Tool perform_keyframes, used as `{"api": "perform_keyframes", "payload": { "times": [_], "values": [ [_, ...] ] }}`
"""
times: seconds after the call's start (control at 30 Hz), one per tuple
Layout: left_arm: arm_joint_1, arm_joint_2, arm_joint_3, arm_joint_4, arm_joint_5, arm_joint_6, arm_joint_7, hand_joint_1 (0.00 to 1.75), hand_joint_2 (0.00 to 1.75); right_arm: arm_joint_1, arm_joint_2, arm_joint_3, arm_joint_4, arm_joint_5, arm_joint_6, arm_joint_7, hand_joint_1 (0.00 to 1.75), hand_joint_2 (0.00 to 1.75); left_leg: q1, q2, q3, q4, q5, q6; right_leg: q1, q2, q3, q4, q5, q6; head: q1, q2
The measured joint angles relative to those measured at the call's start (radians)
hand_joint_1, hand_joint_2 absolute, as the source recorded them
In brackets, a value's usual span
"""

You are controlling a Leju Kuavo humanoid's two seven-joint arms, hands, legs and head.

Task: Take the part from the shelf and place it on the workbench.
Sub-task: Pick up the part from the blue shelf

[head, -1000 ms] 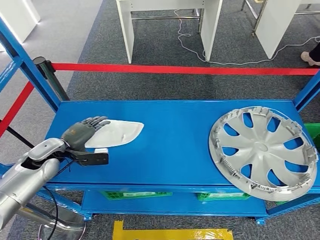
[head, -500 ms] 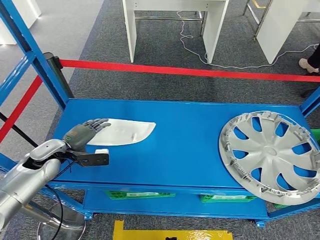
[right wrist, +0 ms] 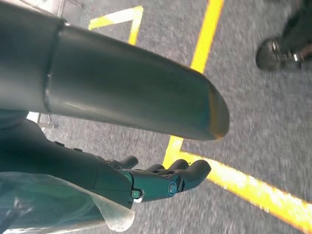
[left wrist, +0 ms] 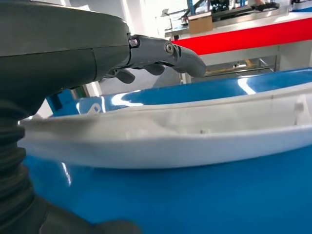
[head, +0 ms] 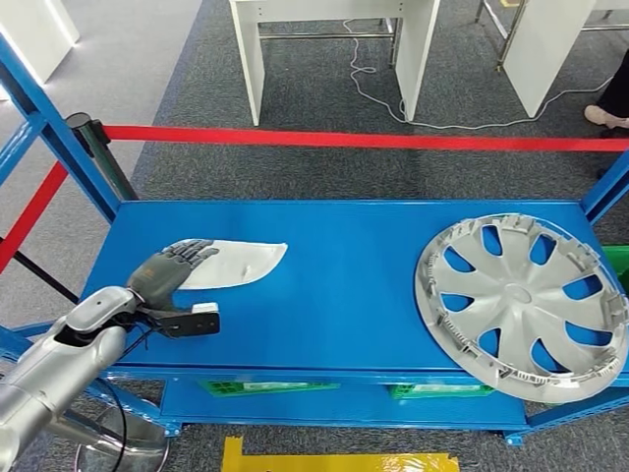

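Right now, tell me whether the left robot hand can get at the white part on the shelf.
Probably yes: the left robot hand is already at the near end of the white part, with open blue shelf around it.

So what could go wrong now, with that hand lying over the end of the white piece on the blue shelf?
The left hand covers just one end of the long white part, so the free end could sag or swing when lifted. In the left wrist view its fingers sit above the part, not clearly clamped, so it might slip. The shelf's blue upright stands close by; the part could catch it.
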Motion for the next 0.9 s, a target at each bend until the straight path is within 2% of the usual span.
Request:
{"api": "perform_keyframes", "payload": {
  "times": [0.03,0.1,0.13,0.2,0.27,0.3,0.33,0.4,0.43,0.47,0.5,0.57,0.6,0.63,0.73,0.77,0.83,0.9],
  "values": [
    [0.001,-0.003,0.002,0.004,0.000,0.001,0.002,1.75,1.75,0.000,0.000,-0.001,0.000,0.001,0.000,-0.001,0.00,0.00,0.000,0.000,0.032,-0.069,0.038,0.003,0.000,0.000,0.002,0.000,-0.001,0.002,0.000,0.000],
    [0.000,-0.007,0.007,0.011,0.002,0.002,0.004,1.75,1.75,-0.001,0.000,-0.004,0.000,0.004,-0.001,-0.004,0.00,0.00,-0.003,0.000,0.084,-0.181,0.077,0.010,0.003,0.000,0.003,0.001,-0.004,0.010,0.001,0.000],
    [0.000,-0.009,0.008,0.015,0.004,0.002,0.004,1.75,1.75,-0.001,0.000,-0.004,0.000,0.005,-0.002,-0.005,0.00,0.00,-0.005,0.000,0.094,-0.205,0.079,0.014,0.004,0.001,0.002,0.001,-0.004,0.016,0.001,0.000],
    [0.003,-0.012,0.011,0.021,0.006,0.002,0.003,1.75,1.75,-0.002,0.000,-0.006,0.000,0.006,-0.004,-0.007,0.00,0.00,-0.007,-0.001,0.095,-0.212,0.077,0.025,0.003,0.000,0.003,-0.003,-0.002,0.029,0.002,0.000],
    [0.005,-0.014,0.014,0.024,0.008,0.001,0.000,1.75,1.75,-0.001,-0.001,-0.009,0.000,0.007,-0.006,-0.011,0.00,0.00,-0.005,-0.001,0.098,-0.218,0.081,0.038,0.001,0.000,-0.007,0.014,-0.017,0.040,0.003,0.000],
    [0.005,-0.015,0.017,0.025,0.008,-0.001,-0.002,1.75,1.75,-0.002,-0.002,-0.011,0.000,0.008,-0.006,-0.013,0.00,0.00,-0.003,-0.001,0.099,-0.221,0.083,0.044,0.001,0.000,-0.025,0.048,-0.038,0.044,0.004,0.000],
    [0.006,-0.017,0.019,0.026,0.009,-0.003,-0.005,1.75,1.75,-0.002,-0.002,-0.012,0.000,0.008,-0.007,-0.015,0.00,0.00,-0.003,0.000,0.100,-0.221,0.083,0.048,0.001,0.000,-0.053,0.105,-0.068,0.047,0.005,0.000],
    [0.010,-0.020,0.024,0.028,0.012,-0.011,-0.010,1.75,1.75,0.000,-0.003,-0.013,0.000,0.010,-0.006,-0.018,0.00,0.00,-0.006,0.000,0.099,-0.220,0.083,0.053,0.001,0.000,-0.121,0.244,-0.123,0.049,0.006,0.000],
    [0.012,-0.020,0.026,0.029,0.014,-0.015,-0.012,1.75,1.75,0.001,-0.003,-0.014,0.000,0.010,-0.006,-0.019,0.00,0.00,-0.008,0.000,0.099,-0.220,0.082,0.054,0.001,0.000,-0.141,0.284,-0.129,0.049,0.006,0.000],
    [0.013,-0.021,0.027,0.029,0.016,-0.019,-0.015,1.75,1.75,0.002,-0.004,-0.015,0.000,0.011,-0.006,-0.021,0.00,0.00,-0.009,-0.001,0.101,-0.220,0.082,0.054,0.001,0.000,-0.143,0.285,-0.117,0.048,0.007,0.000],
    [0.013,-0.022,0.028,0.029,0.018,-0.022,-0.019,1.75,1.75,0.002,-0.004,-0.016,0.000,0.012,-0.007,-0.023,0.00,0.00,-0.010,-0.002,0.102,-0.220,0.081,0.054,0.001,0.000,-0.123,0.243,-0.087,0.045,0.007,0.000],
    [0.010,-0.023,0.029,0.029,0.021,-0.029,-0.027,1.75,1.75,-0.001,-0.005,-0.018,0.000,0.015,-0.006,-0.027,0.00,0.00,-0.012,-0.003,0.106,-0.218,0.078,0.050,0.003,0.000,-0.051,0.100,-0.026,0.037,0.007,0.000],
    [0.007,-0.023,0.029,0.029,0.023,-0.032,-0.030,1.75,1.75,-0.003,-0.005,-0.019,0.000,0.016,-0.006,-0.029,0.00,0.00,-0.014,-0.004,0.106,-0.217,0.076,0.046,0.004,0.000,-0.021,0.043,-0.010,0.033,0.006,0.000],
    [0.005,-0.023,0.029,0.029,0.024,-0.036,-0.032,1.75,1.75,-0.004,-0.005,-0.020,0.000,0.018,-0.006,-0.032,0.00,0.00,-0.015,-0.004,0.105,-0.216,0.075,0.042,0.005,0.000,-0.002,0.011,-0.005,0.029,0.006,0.000],
    [-0.003,-0.022,0.030,0.029,0.025,-0.045,-0.035,1.75,1.75,-0.004,-0.005,-0.020,0.000,0.022,-0.006,-0.035,0.00,0.00,-0.013,-0.005,0.106,-0.216,0.075,0.026,0.006,-0.001,0.008,-0.003,-0.003,0.016,0.006,0.000],
    [-0.005,-0.021,0.030,0.029,0.026,-0.048,-0.036,1.75,1.75,-0.004,-0.005,-0.020,0.000,0.023,-0.006,-0.036,0.00,0.00,-0.013,-0.004,0.102,-0.205,0.066,0.020,0.004,-0.002,0.009,-0.006,-0.001,0.011,0.005,0.000],
    [-0.007,-0.020,0.030,0.029,0.026,-0.051,-0.039,1.75,1.75,-0.006,-0.005,-0.020,0.000,0.025,-0.007,-0.036,0.00,0.00,-0.009,-0.003,0.070,-0.125,0.016,0.009,0.000,-0.004,0.012,-0.010,0.002,0.002,0.003,0.000],
    [-0.006,-0.020,0.029,0.029,0.027,-0.055,-0.040,1.75,1.75,-0.007,-0.005,-0.020,0.000,0.025,-0.007,-0.036,0.00,0.00,-0.005,-0.002,0.012,0.007,-0.045,0.000,0.000,-0.004,0.011,-0.010,0.002,0.000,0.002,0.000]
  ]
}}
